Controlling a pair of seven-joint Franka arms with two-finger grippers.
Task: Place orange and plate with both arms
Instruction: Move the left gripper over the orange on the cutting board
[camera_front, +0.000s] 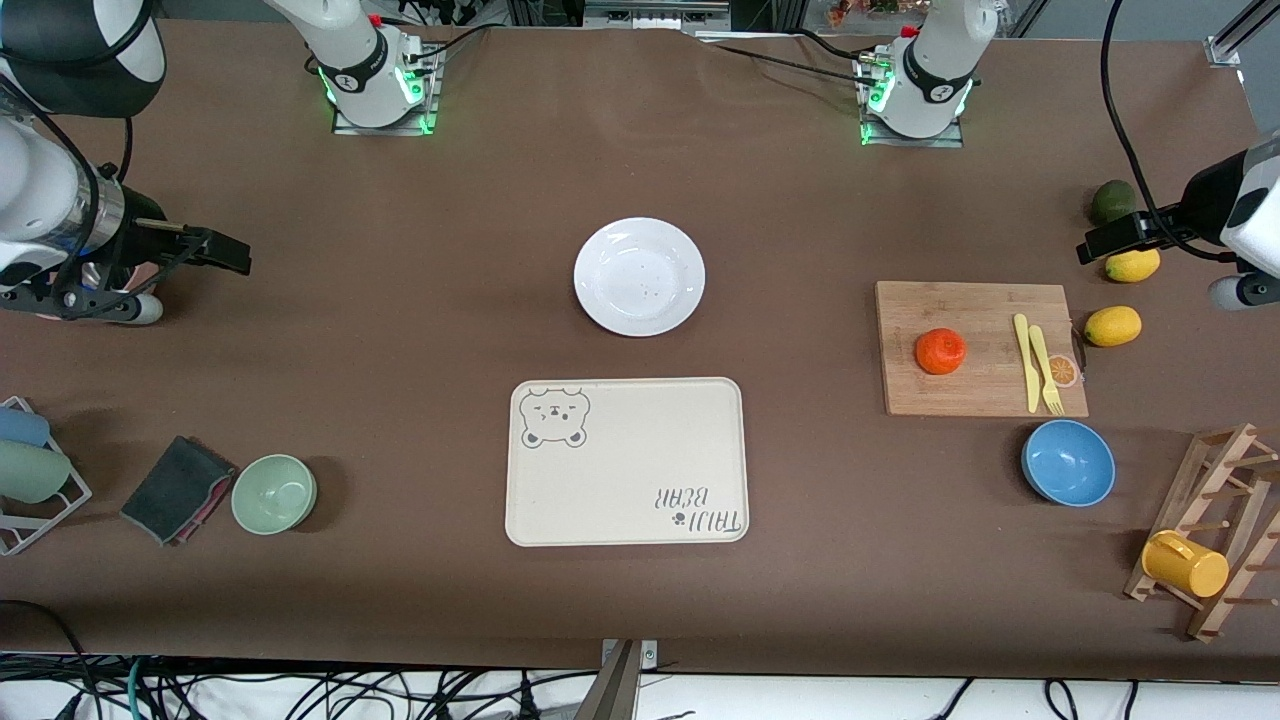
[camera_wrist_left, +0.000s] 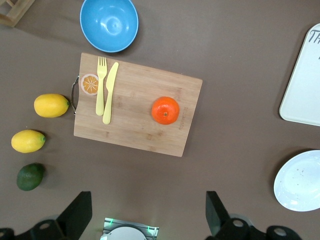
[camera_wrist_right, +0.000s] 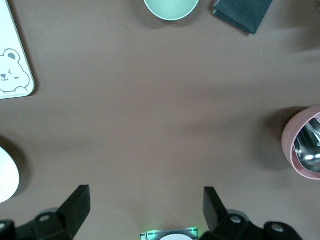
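Fingers spread wide and holding nothing, the left gripper (camera_wrist_left: 145, 215) hangs over bare counter (camera_front: 400, 300) at the frame's right edge; the right gripper (camera_wrist_right: 145, 212), equally parted, waits at the left edge. The orange (camera_front: 940, 351) sits on a cutting board (camera_front: 975, 390), right of center. The plate (camera_front: 639, 276) lies mid-frame, above a cream tray (camera_front: 640, 500).
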